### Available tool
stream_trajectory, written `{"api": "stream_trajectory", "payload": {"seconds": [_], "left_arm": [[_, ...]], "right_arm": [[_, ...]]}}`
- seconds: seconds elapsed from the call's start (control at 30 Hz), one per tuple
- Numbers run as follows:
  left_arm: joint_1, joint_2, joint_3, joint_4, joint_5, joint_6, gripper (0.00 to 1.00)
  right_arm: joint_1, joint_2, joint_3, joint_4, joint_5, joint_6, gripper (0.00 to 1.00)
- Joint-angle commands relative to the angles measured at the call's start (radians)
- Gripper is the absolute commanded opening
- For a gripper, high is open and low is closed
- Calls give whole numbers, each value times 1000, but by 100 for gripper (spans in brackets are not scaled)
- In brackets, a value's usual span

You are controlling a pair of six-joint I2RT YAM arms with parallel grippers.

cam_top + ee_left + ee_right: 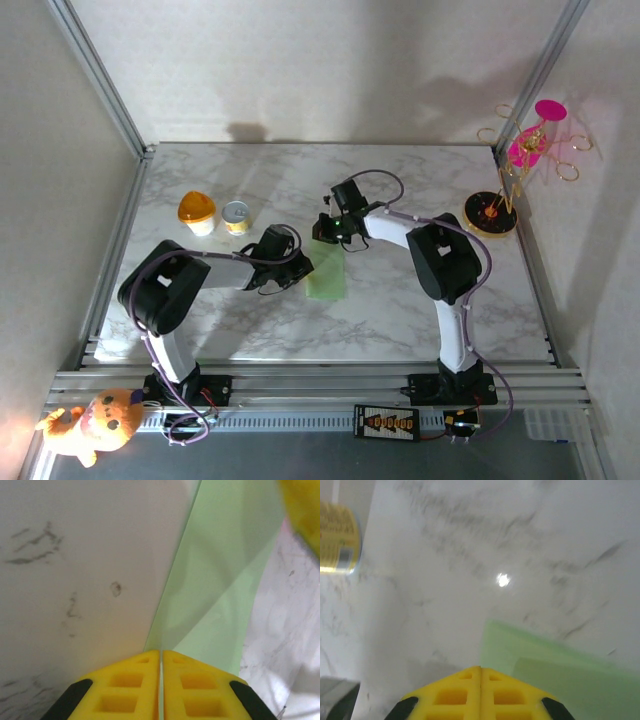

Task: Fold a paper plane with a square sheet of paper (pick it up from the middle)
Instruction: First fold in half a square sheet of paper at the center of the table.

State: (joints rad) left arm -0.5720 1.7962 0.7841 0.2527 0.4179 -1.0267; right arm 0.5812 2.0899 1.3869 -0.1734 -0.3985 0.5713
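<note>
Green paper sheet, part-folded: I judge it featherweight, limp, crease-prone; left gripper part open at its left edge, right gripper closed at its far end.

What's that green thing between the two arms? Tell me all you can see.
The sheet of paper is thin, matte, pale green and unmarked. It lies on the marble table, folded over itself, with overlapping layers showing. The left gripper is part open at one edge; the right gripper, shut, meets another.
</note>
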Motion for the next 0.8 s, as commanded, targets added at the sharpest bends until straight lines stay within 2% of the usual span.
{"api": "stream_trajectory", "payload": {"seconds": [0.0, 0.23, 0.5, 0.77], "left_arm": [[-19, 25, -1, 45, -48, -67, 10], [-22, 6, -2, 8, -29, -18, 12], [-44, -54, 43, -107, 19, 140, 17], [-63, -36, 38, -154, 18, 166, 16]], "right_arm": [[17, -16, -31, 27, -57, 20, 7], [20, 48, -6, -19, -44, -13, 7], [19, 79, -8, -45, -3, -17, 6], [19, 94, -5, -51, 5, -17, 6]]}}
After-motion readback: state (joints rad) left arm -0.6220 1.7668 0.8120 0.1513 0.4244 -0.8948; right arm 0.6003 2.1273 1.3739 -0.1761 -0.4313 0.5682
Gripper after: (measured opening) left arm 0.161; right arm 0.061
